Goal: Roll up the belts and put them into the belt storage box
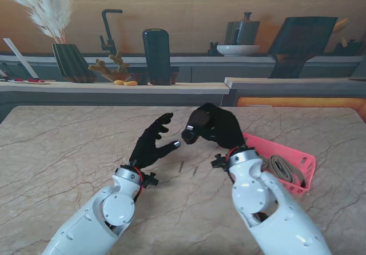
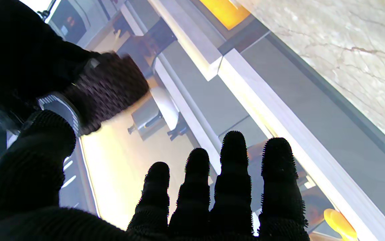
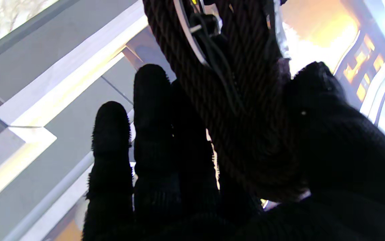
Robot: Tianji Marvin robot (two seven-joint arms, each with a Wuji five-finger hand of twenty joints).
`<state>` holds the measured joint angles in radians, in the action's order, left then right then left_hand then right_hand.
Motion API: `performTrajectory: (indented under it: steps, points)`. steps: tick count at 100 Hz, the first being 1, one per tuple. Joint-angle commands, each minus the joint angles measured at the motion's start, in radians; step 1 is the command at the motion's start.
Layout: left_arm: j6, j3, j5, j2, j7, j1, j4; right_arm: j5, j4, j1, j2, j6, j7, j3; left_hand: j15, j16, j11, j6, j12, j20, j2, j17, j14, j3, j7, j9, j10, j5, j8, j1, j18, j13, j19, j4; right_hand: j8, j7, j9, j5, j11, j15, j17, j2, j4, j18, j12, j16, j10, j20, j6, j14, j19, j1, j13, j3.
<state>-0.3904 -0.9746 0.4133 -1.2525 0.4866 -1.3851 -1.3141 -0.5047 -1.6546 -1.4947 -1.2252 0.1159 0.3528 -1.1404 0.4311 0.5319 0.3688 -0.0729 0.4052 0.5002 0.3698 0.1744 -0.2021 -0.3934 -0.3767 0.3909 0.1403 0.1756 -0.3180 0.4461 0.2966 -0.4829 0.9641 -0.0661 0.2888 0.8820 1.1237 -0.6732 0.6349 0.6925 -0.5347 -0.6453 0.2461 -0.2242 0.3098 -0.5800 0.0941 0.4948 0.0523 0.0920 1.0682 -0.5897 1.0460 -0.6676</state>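
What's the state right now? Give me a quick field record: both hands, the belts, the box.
right hand: shut on dark braided belt, rolled, held above the table
left hand: open, fingers spread, beside the roll, holding nothing
belt storage box: pink basket on the table, on my right, next to the right forearm
belt in box: one tan belt lying inside
marble table: two small dark items between the wrists, too small to identify
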Motion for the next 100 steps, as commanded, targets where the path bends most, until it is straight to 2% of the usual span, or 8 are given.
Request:
performTrajectory:
  steps: [1,13,30,54,61,75,100]
  points:
    - [0.011,-0.009,-0.004,-0.006,0.005,-0.009,-0.009,-0.019,-0.048,-0.017,0.039,-0.013,-0.028,-0.034,-0.012,0.001,-0.031,0.032,-0.001,0.013,-0.029,-0.012,0.019,0.022,-0.023,-0.024,-0.033,-0.002,-0.018,-0.009,-0.014,0.030,-0.012,0.022,0.051,0.171,0.061,-0.134,0.042,0.038,-0.005,0.102,-0.013,0.021,0.030,-0.023,-0.035,0.011,0.240,-0.022,0.033,-0.163,0.048,-0.259]
    - [0.021,-0.018,-0.001,-0.006,0.016,-0.011,-0.011,-0.087,-0.111,-0.050,0.077,-0.033,-0.159,-0.116,-0.010,0.005,-0.031,0.031,0.000,0.020,-0.037,-0.011,0.021,0.032,-0.024,-0.026,-0.034,-0.003,-0.023,0.003,-0.017,0.030,-0.015,0.024,0.057,0.159,0.071,-0.153,0.050,0.065,-0.013,0.089,-0.013,0.015,0.043,-0.037,-0.010,0.020,0.213,-0.006,0.042,-0.173,0.056,-0.272]
    - [0.028,-0.025,0.012,-0.006,0.029,-0.013,-0.015,-0.175,-0.178,-0.073,0.129,-0.048,-0.392,-0.215,-0.011,0.007,-0.031,0.030,0.001,0.026,-0.045,-0.011,0.023,0.044,-0.023,-0.028,-0.034,-0.004,-0.027,0.014,-0.021,0.032,-0.019,0.026,0.062,0.142,0.074,-0.170,0.049,0.085,-0.008,0.084,-0.014,0.008,0.054,-0.049,0.012,0.028,0.186,0.014,0.046,-0.189,0.049,-0.271]
    - [0.034,-0.037,0.026,-0.004,0.041,-0.018,-0.020,-0.369,-0.203,-0.016,0.207,0.051,-0.787,-0.317,-0.014,0.008,-0.031,0.031,0.002,0.032,-0.054,-0.016,0.033,0.060,-0.022,-0.027,-0.034,-0.002,-0.032,0.035,-0.033,0.040,-0.028,0.029,0.079,0.126,0.068,-0.171,0.037,0.083,0.007,0.097,-0.018,0.016,0.068,-0.056,0.012,0.031,0.189,0.008,0.028,-0.199,0.031,-0.248]
    - [0.036,-0.041,0.028,-0.004,0.042,-0.018,-0.020,-0.426,-0.188,0.021,0.223,0.091,-0.873,-0.328,-0.018,0.007,-0.031,0.033,0.002,0.033,-0.055,-0.019,0.036,0.064,-0.022,-0.026,-0.034,0.001,-0.033,0.038,-0.037,0.046,-0.032,0.029,0.084,0.122,0.066,-0.170,0.034,0.081,0.010,0.100,-0.019,0.017,0.072,-0.058,0.009,0.033,0.193,0.004,0.022,-0.199,0.027,-0.243]
    - [0.037,-0.047,0.028,-0.003,0.043,-0.017,-0.016,-0.510,-0.132,0.091,0.241,0.132,-0.979,-0.317,-0.022,0.006,-0.033,0.034,0.001,0.034,-0.060,-0.022,0.040,0.073,-0.020,-0.024,-0.035,0.004,-0.034,0.044,-0.040,0.049,-0.039,0.030,0.092,0.119,0.064,-0.169,0.028,0.078,0.011,0.102,-0.022,0.017,0.078,-0.061,0.008,0.037,0.194,0.001,0.015,-0.202,0.024,-0.239]
    - [0.042,-0.053,0.034,-0.002,0.044,-0.016,-0.016,-0.609,-0.024,0.159,0.250,0.125,-1.036,-0.254,-0.030,0.004,-0.033,0.036,0.001,0.037,-0.065,-0.025,0.042,0.082,-0.020,-0.017,-0.032,0.012,-0.037,0.058,-0.043,0.056,-0.046,0.032,0.098,0.116,0.062,-0.167,0.027,0.079,0.010,0.102,-0.023,0.020,0.085,-0.065,0.013,0.042,0.189,0.004,0.011,-0.204,0.022,-0.240]
